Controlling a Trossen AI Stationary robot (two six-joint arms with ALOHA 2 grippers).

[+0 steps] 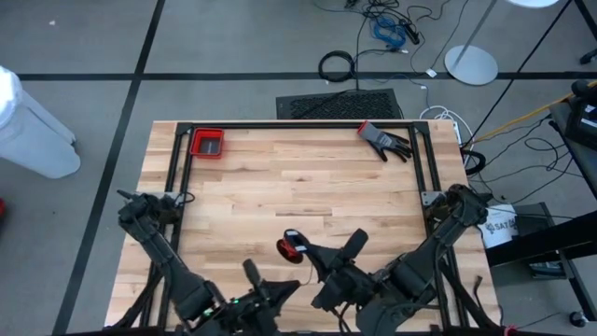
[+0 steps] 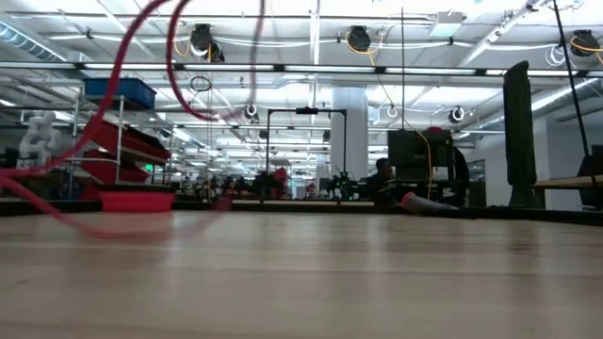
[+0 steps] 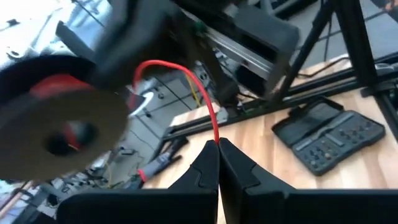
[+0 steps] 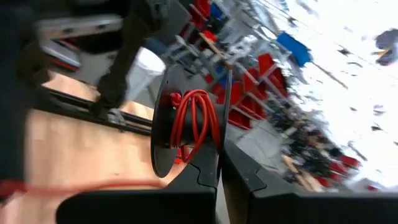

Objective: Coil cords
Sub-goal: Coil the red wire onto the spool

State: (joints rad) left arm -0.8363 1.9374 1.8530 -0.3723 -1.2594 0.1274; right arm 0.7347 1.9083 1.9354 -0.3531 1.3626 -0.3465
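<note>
The cord [image 3: 186, 81] was thin and red, string-like. Part of it lay wound in several loops [image 4: 194, 121] around the hub of a small black spool [image 4: 163, 124] with round disc sides, held edge-on above the table's near edge. A free length arched away from the spool, and loose strands looped through the air.

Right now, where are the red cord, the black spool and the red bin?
red cord [image 3: 208, 106]: left wrist view, on the strand just above the left hand's shut fingertips.
black spool [image 4: 163, 124]: right wrist view, on the near flange's dark face.
red bin [image 1: 207, 144]: high view, on its rim at the table's far left corner.
</note>
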